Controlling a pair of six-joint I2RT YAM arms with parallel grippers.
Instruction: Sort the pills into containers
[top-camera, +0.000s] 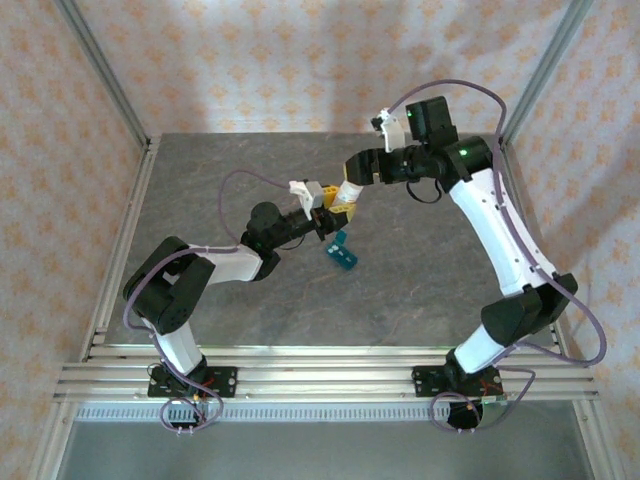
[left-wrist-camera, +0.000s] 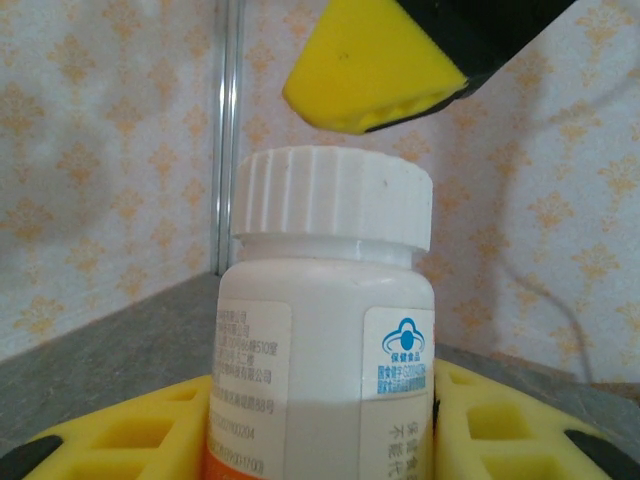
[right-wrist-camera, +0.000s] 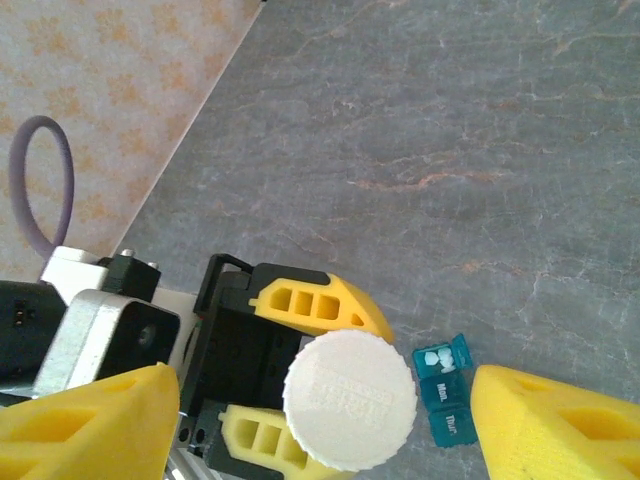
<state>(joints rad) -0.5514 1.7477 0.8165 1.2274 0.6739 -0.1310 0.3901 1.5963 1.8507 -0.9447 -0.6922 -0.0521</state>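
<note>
Overhead, left gripper (top-camera: 322, 208) and right gripper (top-camera: 345, 198) met above the bench (top-camera: 200, 180); box (top-camera: 341, 251) lay on it just beside them. Left wrist: left gripper clamped the upright bottle (left-wrist-camera: 325, 330), cap (left-wrist-camera: 333, 195) on; contents hidden. Right wrist: right gripper spread wide, straddling the cap from above. Step judged: uncapping. Next calls for closing on cap, then twisting. Box lids' state unreadable.

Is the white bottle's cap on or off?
On: the ribbed cap sits on the bottle, held upright by the left gripper.
</note>
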